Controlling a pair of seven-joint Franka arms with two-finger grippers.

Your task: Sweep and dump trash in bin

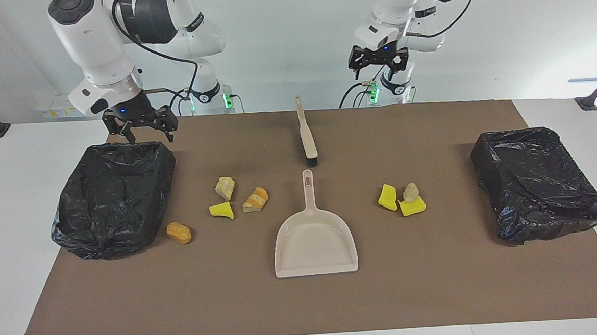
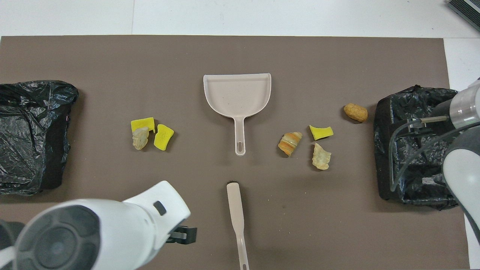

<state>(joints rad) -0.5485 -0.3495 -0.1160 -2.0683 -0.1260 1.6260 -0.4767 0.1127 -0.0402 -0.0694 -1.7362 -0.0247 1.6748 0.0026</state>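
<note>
The trash lies in two clusters on the brown mat. A tan lump (image 1: 225, 187), an orange-striped lump (image 1: 255, 199), a yellow wedge (image 1: 221, 210) and an orange lump (image 1: 179, 232) sit toward the right arm's end. Two yellow wedges (image 1: 388, 197) and a tan lump (image 1: 410, 192) sit toward the left arm's end. Between them lie the beige dustpan (image 1: 315, 243) (image 2: 237, 93) and the brush (image 1: 307, 134) (image 2: 236, 217). My right gripper (image 1: 140, 125) hangs open over the black-bagged bin (image 1: 113, 197). My left gripper (image 1: 379, 63) is open, raised over the mat's robot-side edge beside the brush handle.
A second black-bagged bin (image 1: 539, 183) stands at the left arm's end of the mat. White table surrounds the mat (image 1: 438, 293). In the overhead view the left arm's body covers the mat's corner nearest the robots, and the right arm covers part of its bin.
</note>
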